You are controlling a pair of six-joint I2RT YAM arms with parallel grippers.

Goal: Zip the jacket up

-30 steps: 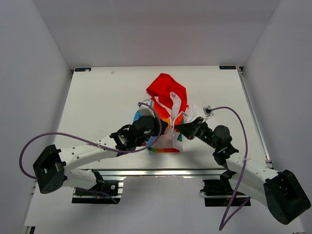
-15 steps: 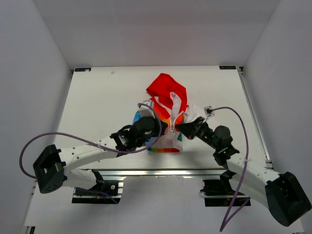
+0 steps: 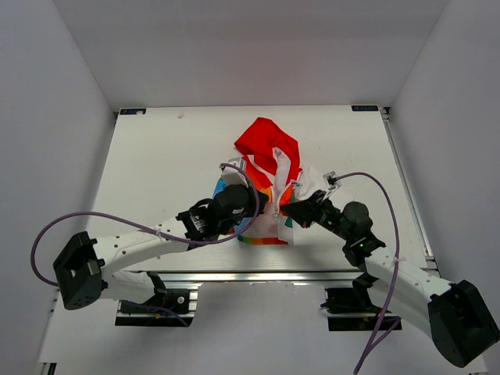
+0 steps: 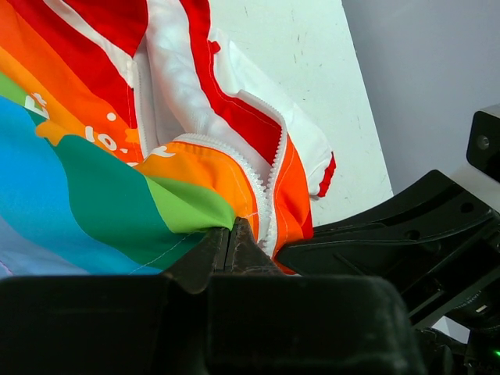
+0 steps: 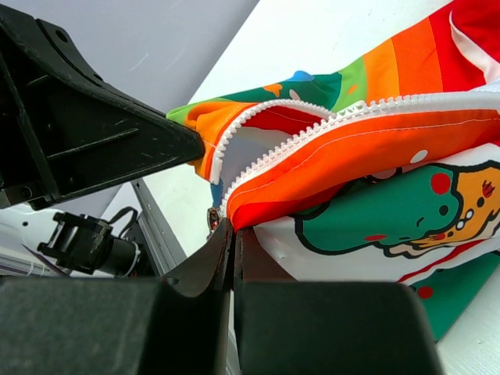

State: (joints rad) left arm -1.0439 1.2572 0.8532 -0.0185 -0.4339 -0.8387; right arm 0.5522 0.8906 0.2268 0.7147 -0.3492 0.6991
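Note:
The jacket [image 3: 269, 168] lies in the middle of the table, red hood at the far end, rainbow panel on the left, white cartoon-print panel on the right. My left gripper [image 3: 264, 205] is shut on the rainbow panel's zipper edge [image 4: 199, 207]. My right gripper [image 3: 286, 209] is shut on the orange zipper edge [image 5: 328, 168] of the cartoon-print side. The white zipper teeth [image 5: 266, 117] of both sides run open between the two grippers. A small metal slider [image 5: 212, 219] shows just by my right fingertips.
The white table [image 3: 156, 164] has raised edges; its near edge is an aluminium rail [image 3: 258, 275]. The two grippers nearly touch at the jacket's hem. Each arm's purple cable [image 3: 94, 219] loops beside it.
My right gripper has shifted slightly left and nearer along the hem. My left gripper has hardly moved. The jacket lies as before.

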